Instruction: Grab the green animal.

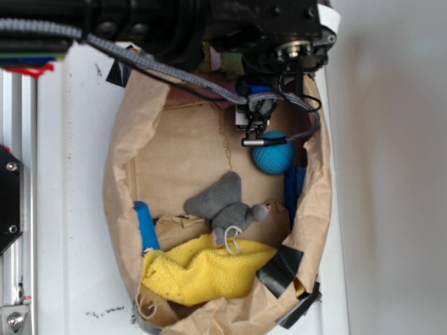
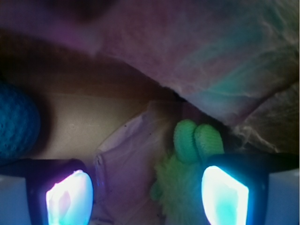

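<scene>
Two glowing fingertips (image 2: 70, 197) of the end effector (image 2: 147, 197) stand spread apart and empty, straddling the green animal (image 2: 187, 178) at five o'clock, tucked under the paper bag's (image 2: 211, 61) wall, ready for closing.

Green animal (image 2: 187, 187): fuzzy lime-green plush, two rounded knit nubs on top.
Location: on pale paper, under paper fold.

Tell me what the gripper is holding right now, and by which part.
Nothing is held. The gripper has its jaws apart, and the fuzzy lime-green plush animal lies between them, close to one finger, not yet clamped.
</scene>
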Controlling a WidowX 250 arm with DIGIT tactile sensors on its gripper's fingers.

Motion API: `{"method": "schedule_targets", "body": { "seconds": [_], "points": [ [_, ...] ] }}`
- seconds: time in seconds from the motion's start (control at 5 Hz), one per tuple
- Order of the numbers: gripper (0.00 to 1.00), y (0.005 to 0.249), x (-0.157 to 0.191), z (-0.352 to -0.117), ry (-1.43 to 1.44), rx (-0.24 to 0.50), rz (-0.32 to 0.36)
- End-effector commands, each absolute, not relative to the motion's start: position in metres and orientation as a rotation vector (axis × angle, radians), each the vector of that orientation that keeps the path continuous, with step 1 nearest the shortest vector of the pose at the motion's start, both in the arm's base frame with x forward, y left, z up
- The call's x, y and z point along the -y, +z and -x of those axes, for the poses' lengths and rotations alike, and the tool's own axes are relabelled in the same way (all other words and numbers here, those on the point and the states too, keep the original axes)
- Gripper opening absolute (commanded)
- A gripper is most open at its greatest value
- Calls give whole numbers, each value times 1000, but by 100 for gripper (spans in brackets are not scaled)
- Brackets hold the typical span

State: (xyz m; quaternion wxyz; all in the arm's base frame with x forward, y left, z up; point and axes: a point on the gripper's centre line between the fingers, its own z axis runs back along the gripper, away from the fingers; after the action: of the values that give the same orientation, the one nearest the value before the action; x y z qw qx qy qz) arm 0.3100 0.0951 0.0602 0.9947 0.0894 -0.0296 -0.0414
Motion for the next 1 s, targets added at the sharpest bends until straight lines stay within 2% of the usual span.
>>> {"method": "schedule_targets", "body": {
  "seconds": [0.0, 0.2, 0.4, 0.6, 0.8],
  "points": [
    [100, 90, -102, -304, -115, 132, -188],
    [100, 95, -103, -296, -119, 149, -187],
    [100, 91, -100, -288, -162, 172, -111],
    [100, 74, -105, -296, -191, 162, -11],
    [100, 71, -97, -303, -214, 172, -3]
  ]
}}
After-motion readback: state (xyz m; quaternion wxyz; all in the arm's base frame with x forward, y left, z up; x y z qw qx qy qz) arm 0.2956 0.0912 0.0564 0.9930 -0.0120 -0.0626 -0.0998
